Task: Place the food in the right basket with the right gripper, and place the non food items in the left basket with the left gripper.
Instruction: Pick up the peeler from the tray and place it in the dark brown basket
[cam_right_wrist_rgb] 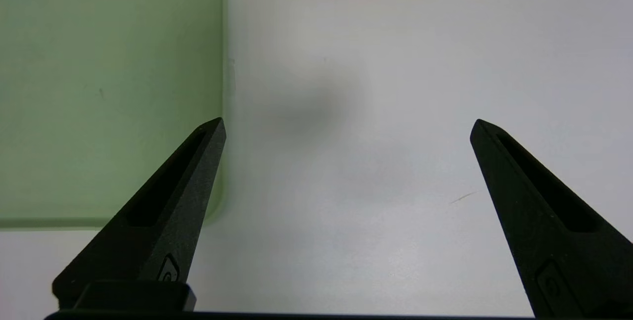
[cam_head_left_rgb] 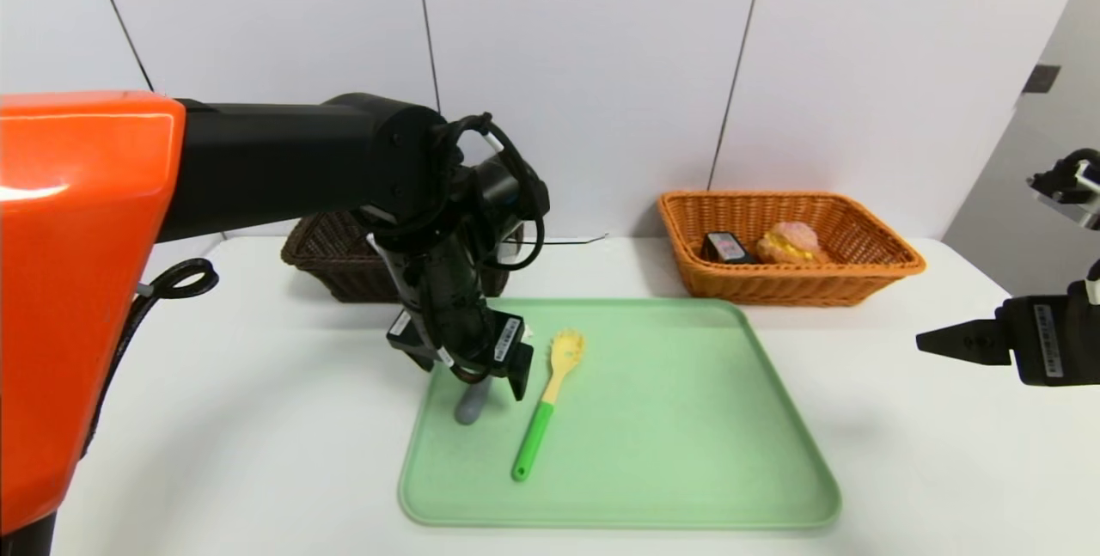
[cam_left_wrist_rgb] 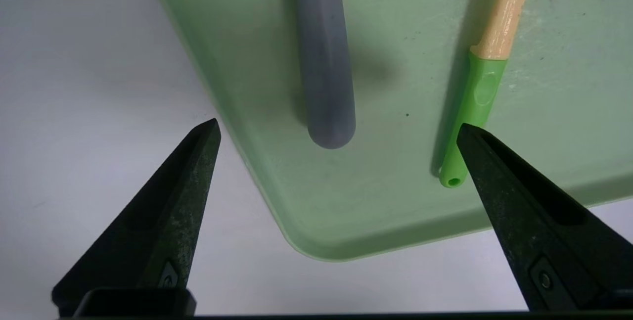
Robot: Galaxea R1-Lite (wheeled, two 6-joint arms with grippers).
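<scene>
The bun (cam_head_left_rgb: 791,243) and the small black box (cam_head_left_rgb: 726,247) lie in the orange right basket (cam_head_left_rgb: 894,259). On the green tray (cam_head_left_rgb: 670,418) lie the yellow pasta spoon with a green handle (cam_head_left_rgb: 546,406) (cam_left_wrist_rgb: 477,97) and the peeler, of which only the grey handle (cam_head_left_rgb: 471,406) (cam_left_wrist_rgb: 324,63) shows. My left gripper (cam_head_left_rgb: 468,367) (cam_left_wrist_rgb: 336,129) hangs open above the tray's left part, over the peeler handle, holding nothing. The dark brown left basket (cam_head_left_rgb: 322,255) sits behind my left arm, mostly hidden. My right gripper (cam_head_left_rgb: 937,341) (cam_right_wrist_rgb: 346,124) is open and empty over the table right of the tray.
The white table (cam_head_left_rgb: 258,384) carries the tray in the middle and both baskets at the back by the wall. The tray's corner and edge (cam_right_wrist_rgb: 220,112) show beside my right gripper. My orange shoulder cover (cam_head_left_rgb: 77,281) fills the left of the head view.
</scene>
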